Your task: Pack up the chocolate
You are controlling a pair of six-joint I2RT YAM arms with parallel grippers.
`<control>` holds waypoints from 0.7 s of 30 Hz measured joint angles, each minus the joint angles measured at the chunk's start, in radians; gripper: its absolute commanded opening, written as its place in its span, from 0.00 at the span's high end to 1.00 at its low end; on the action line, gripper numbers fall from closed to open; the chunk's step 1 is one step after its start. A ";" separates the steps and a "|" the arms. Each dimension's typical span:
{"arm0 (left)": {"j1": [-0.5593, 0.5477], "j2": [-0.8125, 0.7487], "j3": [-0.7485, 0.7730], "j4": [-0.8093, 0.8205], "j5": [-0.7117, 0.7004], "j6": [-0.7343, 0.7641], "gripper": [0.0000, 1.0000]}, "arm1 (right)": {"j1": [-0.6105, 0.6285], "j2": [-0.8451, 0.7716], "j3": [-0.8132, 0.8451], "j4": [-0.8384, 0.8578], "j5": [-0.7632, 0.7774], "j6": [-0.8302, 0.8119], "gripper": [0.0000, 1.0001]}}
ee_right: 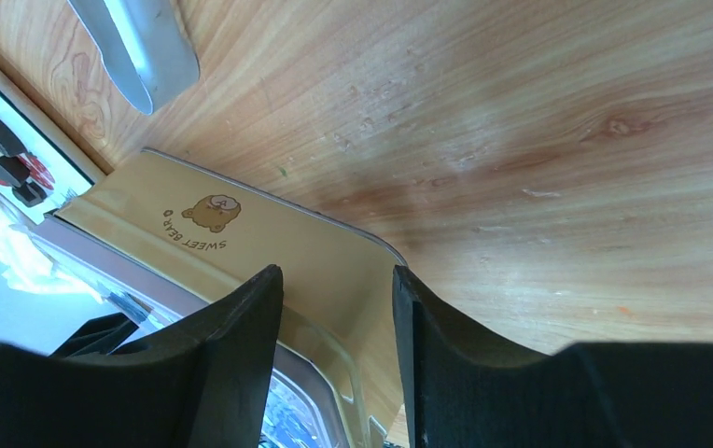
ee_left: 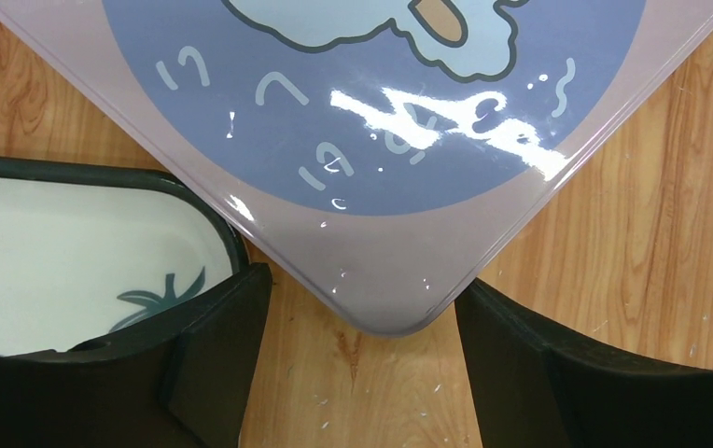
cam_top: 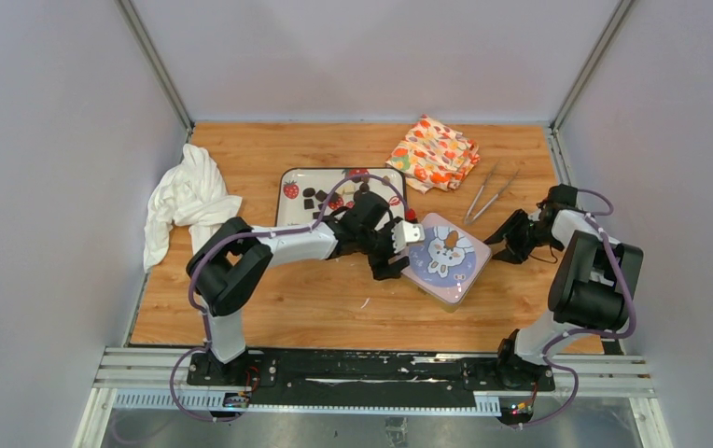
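Observation:
Several small dark chocolate pieces (cam_top: 310,198) lie on a white tray (cam_top: 289,175) printed with strawberries, partly hidden by my left arm. A square box with a blue rabbit lid (cam_top: 446,254) lies right of the tray. My left gripper (cam_top: 402,248) is open, with one jaw on each side of the lid's near corner (ee_left: 371,187) and not touching it. My right gripper (cam_top: 501,244) is open at the box's right corner, facing its tan side (ee_right: 241,238). A few dark pieces (ee_right: 3,140) show at the left edge of the right wrist view.
Metal tongs (cam_top: 491,193) lie behind the box, and their tip shows in the right wrist view (ee_right: 143,47). A strawberry-patterned cloth (cam_top: 434,154) lies at the back. A crumpled white cloth (cam_top: 185,201) is at the left edge. The tray's dark rim (ee_left: 101,177) is beside my left finger.

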 measured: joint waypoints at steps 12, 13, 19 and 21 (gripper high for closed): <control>-0.015 0.020 0.000 0.027 0.009 -0.030 0.26 | 0.000 -0.039 -0.007 0.019 -0.030 0.015 0.46; -0.016 0.021 0.000 0.029 0.009 -0.032 0.26 | 0.000 -0.051 -0.007 0.021 -0.032 0.016 0.46; -0.019 0.021 0.000 0.036 0.008 -0.044 0.28 | 0.000 -0.110 -0.007 0.014 -0.045 0.015 0.46; -0.019 0.021 0.000 0.036 0.008 -0.045 0.28 | 0.000 -0.129 -0.007 0.005 -0.045 0.013 0.46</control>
